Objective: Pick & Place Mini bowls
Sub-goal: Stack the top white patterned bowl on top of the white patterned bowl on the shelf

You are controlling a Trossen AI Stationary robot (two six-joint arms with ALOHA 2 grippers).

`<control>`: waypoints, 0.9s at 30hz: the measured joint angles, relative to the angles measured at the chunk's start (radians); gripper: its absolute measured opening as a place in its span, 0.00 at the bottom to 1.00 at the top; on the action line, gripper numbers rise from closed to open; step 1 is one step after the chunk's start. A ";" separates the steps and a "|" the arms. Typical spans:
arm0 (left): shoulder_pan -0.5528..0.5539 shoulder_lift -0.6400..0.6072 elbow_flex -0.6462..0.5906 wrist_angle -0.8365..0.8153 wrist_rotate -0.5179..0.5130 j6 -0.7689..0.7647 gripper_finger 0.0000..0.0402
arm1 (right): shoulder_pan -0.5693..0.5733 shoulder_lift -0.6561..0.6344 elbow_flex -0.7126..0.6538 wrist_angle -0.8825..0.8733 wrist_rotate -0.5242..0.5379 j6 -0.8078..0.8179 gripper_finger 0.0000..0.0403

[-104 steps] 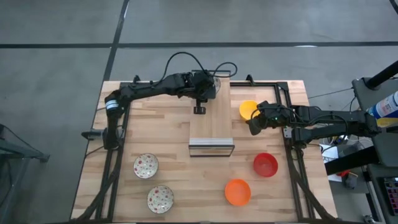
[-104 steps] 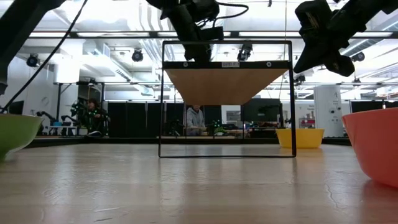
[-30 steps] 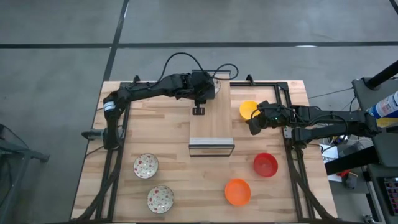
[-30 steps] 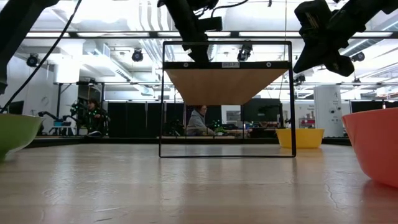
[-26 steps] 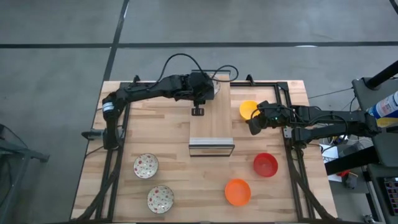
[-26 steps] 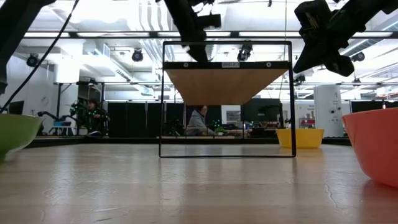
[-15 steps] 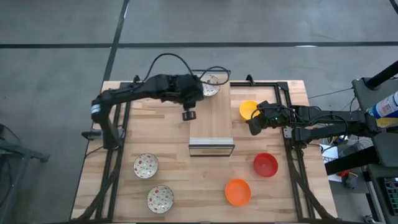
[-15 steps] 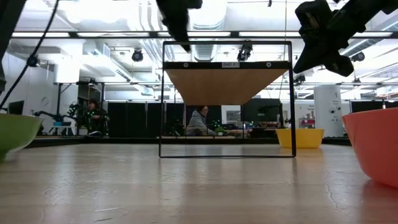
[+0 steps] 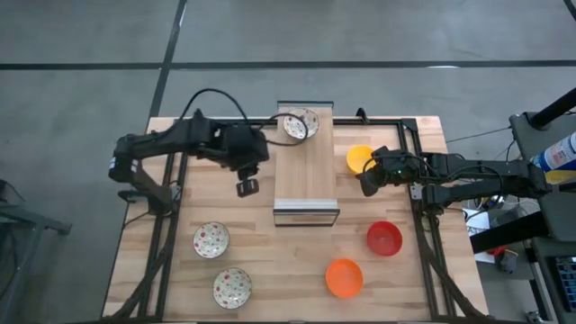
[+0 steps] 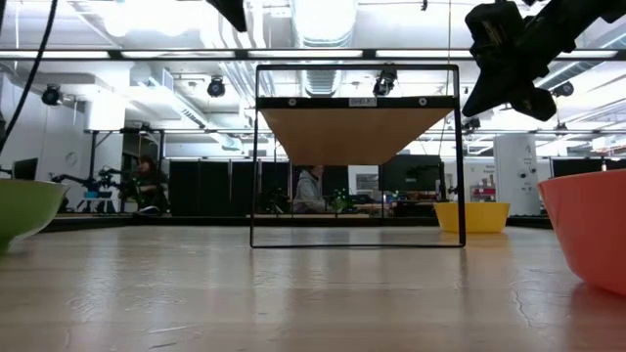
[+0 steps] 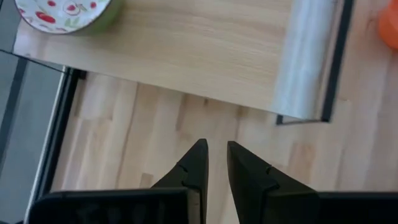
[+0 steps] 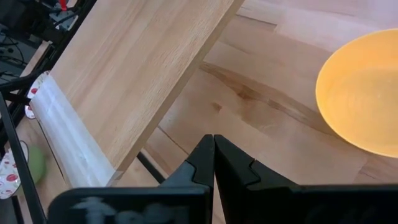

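A: What is seen on the left side of the table (image 9: 202, 189)?

B: Two white speckled bowls are found near the front left corner, one (image 9: 211, 240) set just behind the other (image 9: 232, 287). Above them the left gripper (image 9: 246, 187) is held over bare wood, just left of the raised wooden board (image 9: 304, 171). In the left wrist view its fingers (image 11: 194, 167) are seen a narrow gap apart, nearly pressed together, with nothing between them.

A: And on the board itself?

B: A third white speckled bowl (image 9: 300, 124) is seated at the board's far end, upright. It is also caught at the edge of the left wrist view (image 11: 62, 14), where red marks and a green outer wall are shown. In the low view the board is carried well above the table on a thin black frame (image 10: 256, 156).

A: What is placed to the right?

B: The yellow bowl (image 9: 358, 158) is found just right of the board. The right gripper (image 9: 368, 183) is held beside it, and in the right wrist view its fingers (image 12: 202, 162) are pressed together, empty, with the yellow bowl (image 12: 360, 93) close by. Nearer the front, the red bowl (image 9: 384, 238) and then the orange bowl (image 9: 344, 277) are set apart from each other on the table
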 joint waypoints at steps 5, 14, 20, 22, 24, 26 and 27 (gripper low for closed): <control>-0.047 -0.039 -0.031 -0.011 -0.002 -0.072 0.13 | 0.000 0.000 0.000 0.000 -0.004 0.023 0.02; -0.111 -0.145 -0.261 -0.017 -0.002 -0.196 0.13 | 0.000 0.000 0.000 0.000 -0.008 0.027 0.02; -0.127 -0.214 -0.458 0.010 -0.002 -0.284 0.13 | 0.000 0.001 -0.002 0.000 -0.012 0.052 0.02; -0.127 -0.229 -0.529 0.018 -0.002 -0.309 0.13 | 0.000 0.001 -0.002 0.000 -0.019 0.053 0.02; -0.127 -0.245 -0.598 0.036 -0.002 -0.321 0.13 | 0.000 0.001 -0.002 0.000 -0.022 0.053 0.02; -0.127 -0.262 -0.668 0.071 -0.002 -0.325 0.13 | 0.000 0.001 -0.002 0.001 -0.023 0.053 0.02; -0.127 -0.269 -0.702 0.093 0.000 -0.328 0.13 | 0.000 0.001 -0.002 0.001 -0.023 0.053 0.02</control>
